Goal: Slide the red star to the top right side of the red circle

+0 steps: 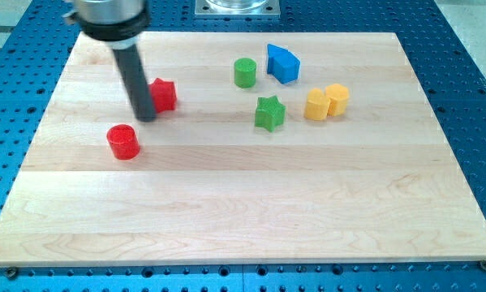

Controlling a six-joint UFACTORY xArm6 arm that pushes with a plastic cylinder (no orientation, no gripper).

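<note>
The red star (165, 94) lies on the wooden board (243, 211) at the upper left. The red circle (122, 141) lies below and to the left of it, a short gap apart. My tip (145, 116) is down on the board, touching the star's lower left side, between the star and the circle. The rod rises from there to the view's top left and hides the star's left edge.
A green circle (244, 72) and a blue block (282, 63) lie at the upper middle. A green star (268, 113) lies below them. Two yellow blocks (316, 105) (337, 98) sit side by side to its right. Blue perforated table surrounds the board.
</note>
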